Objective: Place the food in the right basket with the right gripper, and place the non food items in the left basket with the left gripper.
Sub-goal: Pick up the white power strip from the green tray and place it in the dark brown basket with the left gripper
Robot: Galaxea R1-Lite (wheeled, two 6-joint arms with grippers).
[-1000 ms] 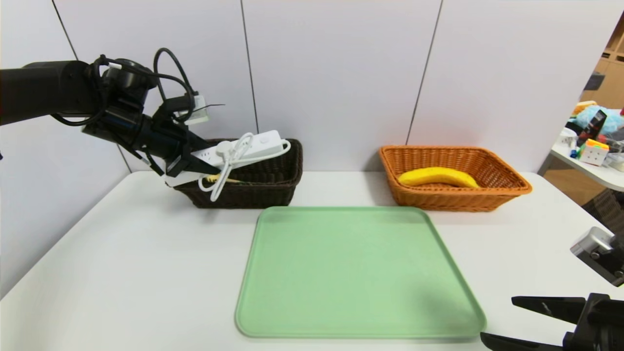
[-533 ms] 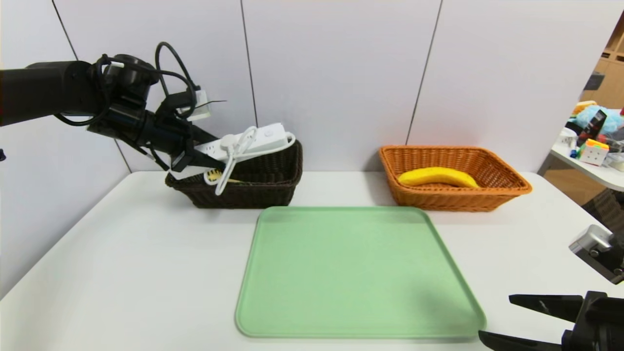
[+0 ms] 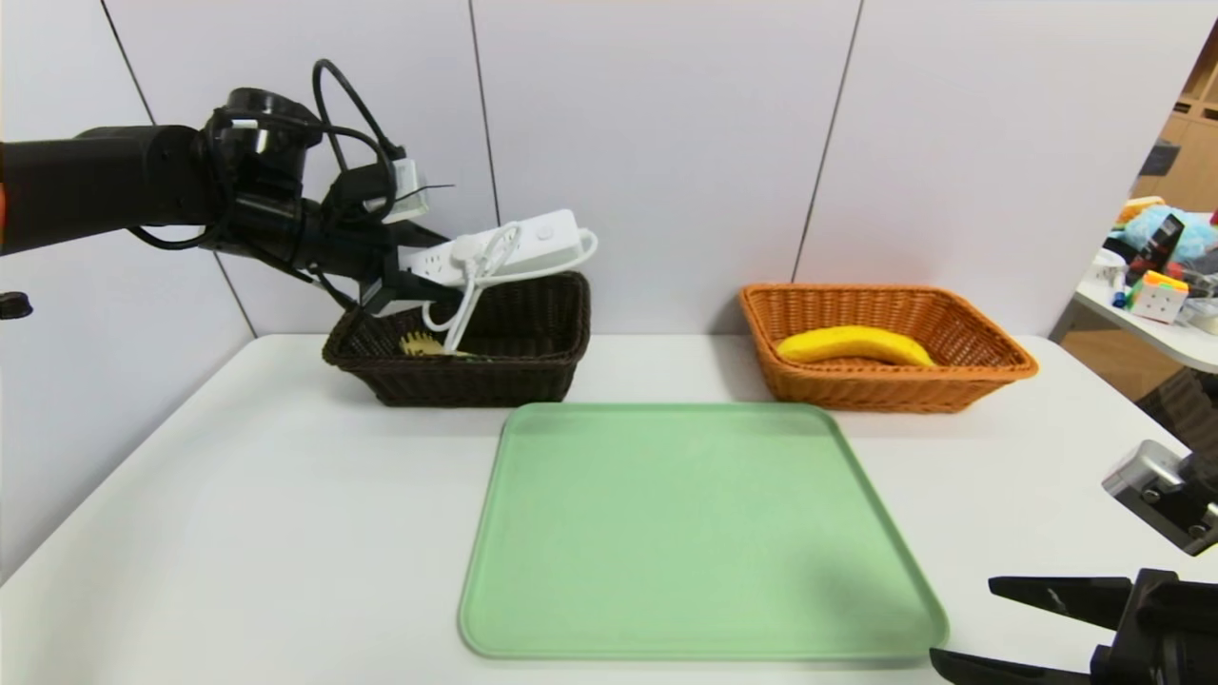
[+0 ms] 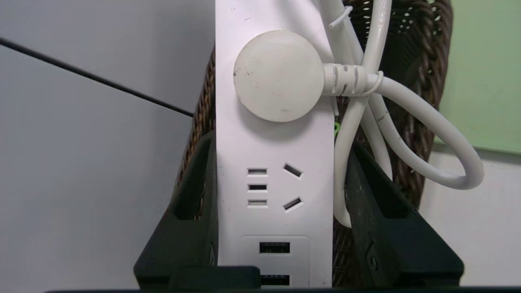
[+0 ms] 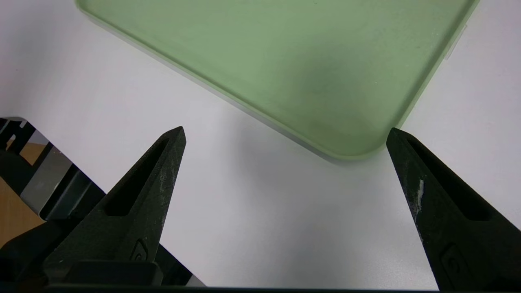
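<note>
- Holding the strip (image 3: 504,249) above the left basket (image 3: 533,376), the left gripper (image 4: 276,179) pinches it across its width near one end; the far end juts out tilted up toward the basket's right end
- Gripping so far toward one end puts most of the strip's weight beyond the fingers (image 4: 195,203); the likely risk is that the strip pivots or slips in the grasp
- Hanging from the strip, the cord (image 3: 466,304) loops down into the basket; one strand runs between the strip and a finger, so on release it may snag and drag the strip sideways
- Lying on the basket floor, the spoon (image 3: 419,344) occupies the left part; a strip dropped there would probably rest tilted on it rather than flat
- Spanning nearly the basket's length, the strip may bridge the rim if let go at this tilt, then tip out onto the table (image 3: 238,495); lowering the free end first looks safer
- Resting in the right basket (image 3: 971,376), the banana (image 3: 854,344) is already sorted and well apart from the working arm
- Waiting low at the table's near right corner, the right gripper (image 5: 285,138) has its fingers spread wide and empty, just beside the corner of the green tray (image 3: 685,533), which carries nothing
- Judging from this layout, the strip is the last item to place
</note>
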